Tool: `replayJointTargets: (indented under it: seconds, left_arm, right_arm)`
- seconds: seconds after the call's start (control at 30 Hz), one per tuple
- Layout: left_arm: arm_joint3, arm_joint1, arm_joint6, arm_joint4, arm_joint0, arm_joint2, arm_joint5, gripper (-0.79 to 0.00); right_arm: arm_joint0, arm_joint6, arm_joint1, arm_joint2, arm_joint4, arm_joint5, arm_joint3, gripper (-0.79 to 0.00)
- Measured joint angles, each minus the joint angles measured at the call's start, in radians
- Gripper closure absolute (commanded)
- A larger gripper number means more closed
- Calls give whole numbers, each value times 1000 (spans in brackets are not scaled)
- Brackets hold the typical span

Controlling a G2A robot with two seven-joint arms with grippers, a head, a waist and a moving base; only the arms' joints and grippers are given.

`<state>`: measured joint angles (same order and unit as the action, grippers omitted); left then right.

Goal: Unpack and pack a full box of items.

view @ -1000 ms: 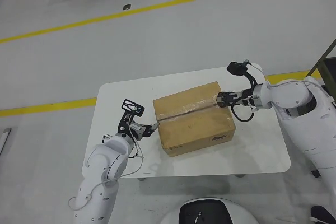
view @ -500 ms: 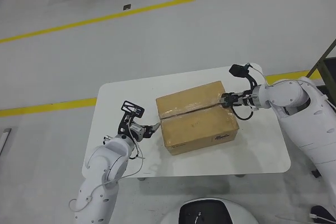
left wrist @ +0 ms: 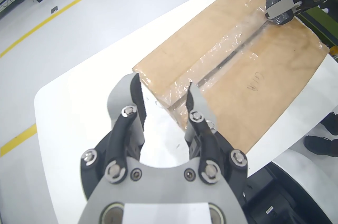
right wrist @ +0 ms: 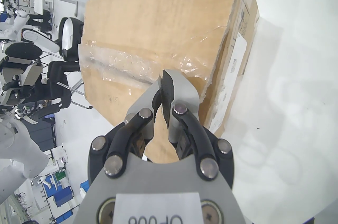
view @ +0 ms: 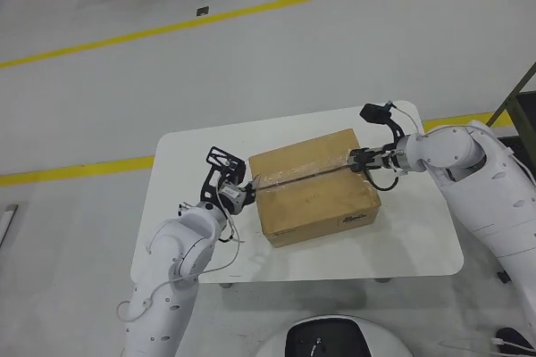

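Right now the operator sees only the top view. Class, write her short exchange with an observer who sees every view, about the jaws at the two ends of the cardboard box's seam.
Operator: Are the left jaws open?
Observer: Yes. The left wrist view shows them open, one fingertip at the box corner and the other over the end of the taped seam. I cannot tell whether they touch.
Operator: And the right jaws?
Observer: Shut. In the right wrist view their tips meet at the seam's other end, beside a torn flap edge.
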<state>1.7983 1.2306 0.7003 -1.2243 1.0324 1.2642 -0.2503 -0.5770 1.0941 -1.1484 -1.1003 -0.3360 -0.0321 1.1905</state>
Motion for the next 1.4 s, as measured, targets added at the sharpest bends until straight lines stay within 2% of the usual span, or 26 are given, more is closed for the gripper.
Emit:
replayJointTargets:
  seconds: [0.4, 0.57, 0.73, 1.07, 1.4]
  left_arm:
    - [0, 0, 0, -1, 1, 0, 0, 0]
    - [-11, 4, -52, -8, -3, -28, 7, 0]
    - [-70, 19, -82, -5, -62, -101, 20, 0]
    - [-264, 54, -112, -18, -179, -236, 37, 0]
    - [-311, 66, -97, -31, -207, -264, 43, 0]
  right_arm:
    - [-15, 23, 13, -22, -2, -17, 34, 0]
    - [-11, 23, 14, -18, -1, -15, 27, 0]
    - [-7, 21, 15, -16, -1, -12, 21, 0]
    - [-6, 19, 19, -17, 8, -9, 17, 0]
    - [-12, 17, 23, -15, 15, -5, 13, 0]
